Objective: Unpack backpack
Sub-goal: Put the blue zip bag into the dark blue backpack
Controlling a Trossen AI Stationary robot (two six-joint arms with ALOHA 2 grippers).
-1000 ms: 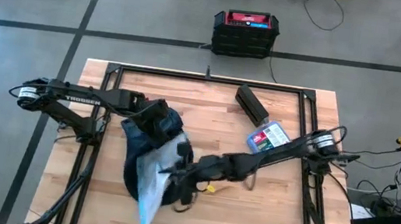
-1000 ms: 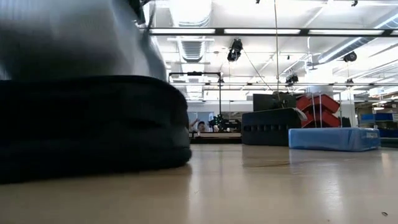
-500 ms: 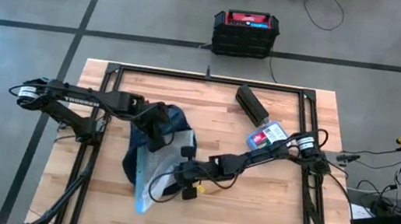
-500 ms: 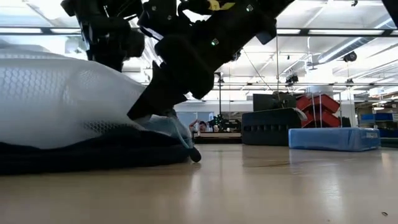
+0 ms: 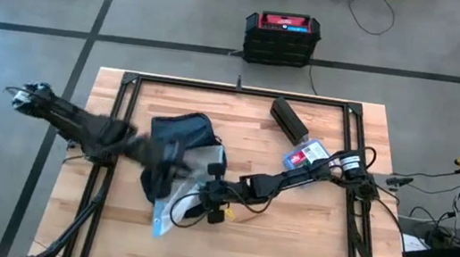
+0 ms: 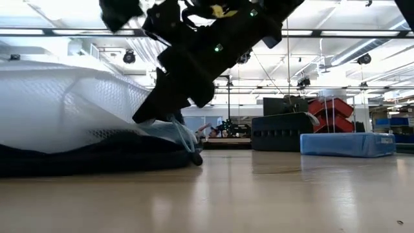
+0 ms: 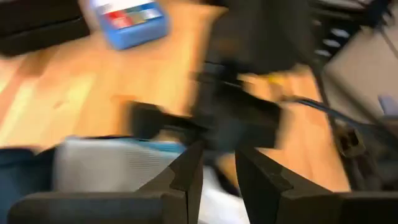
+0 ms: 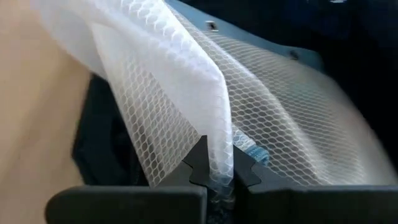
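Observation:
The dark navy backpack [image 5: 177, 130] lies flat on the table, left of centre, and shows as a low dark mound in the low view [image 6: 97, 162]. A white honeycomb-patterned pouch [image 5: 197, 167] lies over its near side, one end reaching the table. My right gripper [image 5: 199, 203] is shut on this pouch. My left gripper [image 5: 167, 158] is blurred above the backpack's near side. In its wrist view its fingers [image 7: 217, 158] stand apart with nothing between them. My right gripper pinches a folded edge of the white pouch [image 8: 217, 146] between its two fingers. The fingers slant down from the table's right side [image 6: 173, 116]. The held edge is just off the table. The rest of the pouch [image 6: 65, 103] drapes over the backpack.
A small blue box with a red label [image 5: 308, 156] and a long black box [image 5: 289, 119] lie at the far right of the table. A black crate with a red top [image 5: 281, 38] stands on the floor beyond. Black frame rails [image 5: 235, 91] border the table.
The backpack, held up near the low camera a second ago, has come down flat on the table. My left gripper has come away from it, rising and swinging toward the table's near left. My right gripper has kept the pouch, which now lies spread over the backpack.

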